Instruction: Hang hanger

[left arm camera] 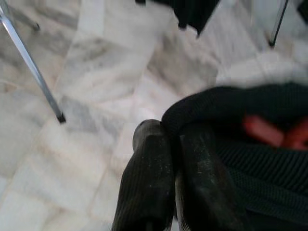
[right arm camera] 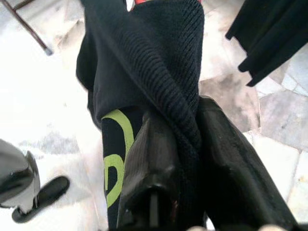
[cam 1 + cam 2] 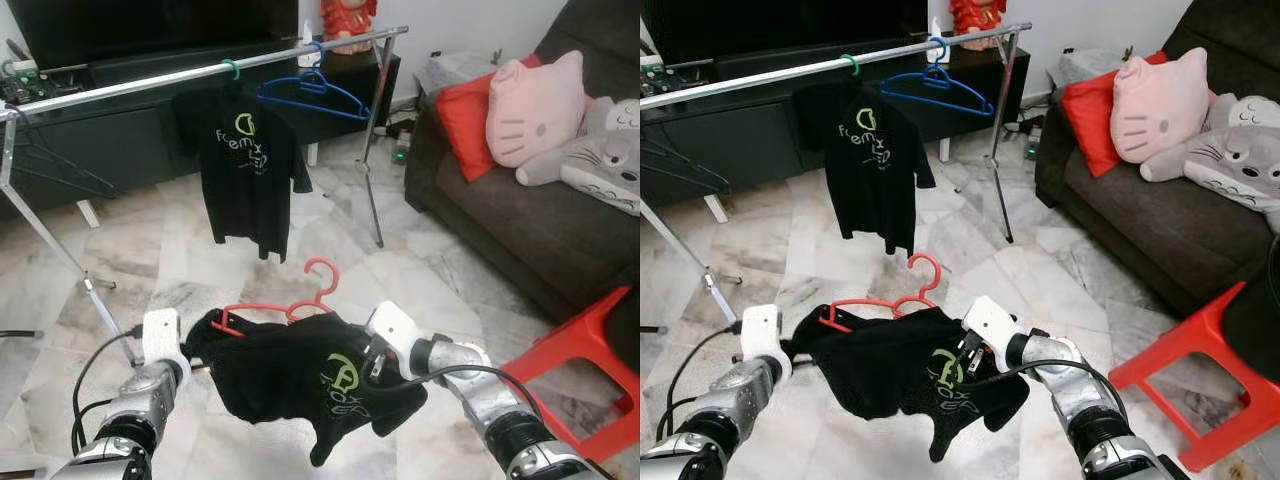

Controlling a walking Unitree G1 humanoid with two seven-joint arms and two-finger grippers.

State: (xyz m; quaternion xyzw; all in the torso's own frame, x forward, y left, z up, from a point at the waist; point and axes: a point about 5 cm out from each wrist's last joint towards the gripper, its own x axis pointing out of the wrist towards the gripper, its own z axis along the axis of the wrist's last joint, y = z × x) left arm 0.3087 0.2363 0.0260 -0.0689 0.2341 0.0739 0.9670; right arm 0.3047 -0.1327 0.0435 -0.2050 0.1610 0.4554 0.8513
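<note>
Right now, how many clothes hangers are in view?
4: a bare black hanger at the left end of the rail, a green hanger on the rail carrying a shirt, a bare blue hanger beside it, a red hanger in the held shirt.

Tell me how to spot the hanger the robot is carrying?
Find the long silver clothes rail, then look down to the floor in front of it. Between both grippers hangs a black shirt; the red hanger pokes from it, unlike the blue hanger up on the rail.

Black knit T-shirt with lime-green logo print, on a coral-red plastic hanger. Second black logo T-shirt on a green hook. Bare blue plastic hanger. Silver metal rail. Grey-veined white marble floor. Red plastic stool.
</note>
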